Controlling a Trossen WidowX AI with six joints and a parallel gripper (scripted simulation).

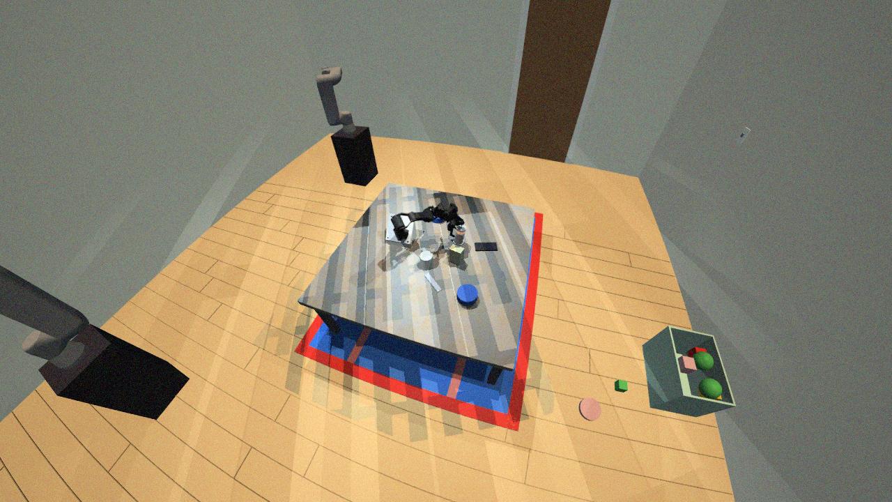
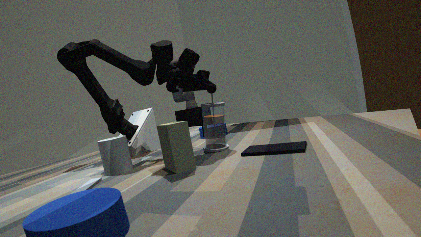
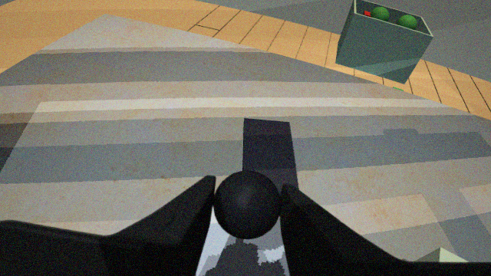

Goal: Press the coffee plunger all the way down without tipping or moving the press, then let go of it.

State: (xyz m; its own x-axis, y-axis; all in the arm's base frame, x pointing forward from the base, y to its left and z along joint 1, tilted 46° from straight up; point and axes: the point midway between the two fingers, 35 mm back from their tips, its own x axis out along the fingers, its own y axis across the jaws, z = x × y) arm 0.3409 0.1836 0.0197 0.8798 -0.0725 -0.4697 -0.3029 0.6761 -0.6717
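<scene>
The coffee press (image 1: 459, 236) (image 2: 216, 138) is a clear cylinder with a pale base ring, upright on the table. A thin plunger rod (image 2: 212, 98) rises a short way from its top to my fingertips, so the knob stands above the rim. An orange-brown layer (image 2: 213, 116) shows inside the glass. My gripper (image 2: 210, 88) (image 3: 248, 188) is shut on the round black plunger knob (image 3: 247, 207), one finger at each side. The fingers hide most of the knob in the exterior view. The press body is mostly hidden below the knob in the wrist view.
A green block (image 1: 456, 254) (image 2: 178, 150) and a white cylinder (image 1: 426, 256) (image 2: 115, 156) stand near the press. A black slab (image 1: 486, 246) (image 2: 273, 148) (image 3: 268, 147) lies beside it. One blue disc (image 1: 467, 294) (image 2: 76, 212) lies farther off; another (image 2: 201, 133) is behind the press.
</scene>
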